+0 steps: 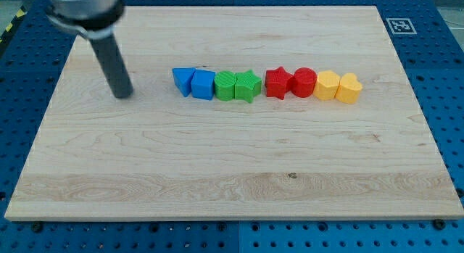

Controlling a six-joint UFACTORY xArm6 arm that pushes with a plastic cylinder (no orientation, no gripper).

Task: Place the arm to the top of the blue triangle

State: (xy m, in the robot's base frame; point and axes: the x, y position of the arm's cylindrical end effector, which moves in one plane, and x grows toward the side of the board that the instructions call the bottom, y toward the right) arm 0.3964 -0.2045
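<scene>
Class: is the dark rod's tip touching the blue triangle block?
Apart. The camera view shows bare wooden board between my tip and the blue triangle.

Lighting bright, even, overhead; soft short shadows under blocks. Wooden board (217, 173) evenly lit, no glare. Arm housing at view's top left blurred; rest sharp.

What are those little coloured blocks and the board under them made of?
The blocks, such as the blue triangle and red star, look like matte plastic; fine ridges on the green ones hint at 3D printing. The board looks like pale unvarnished wood, with visible grain and plank seams. My tip sits left of the row.
</scene>
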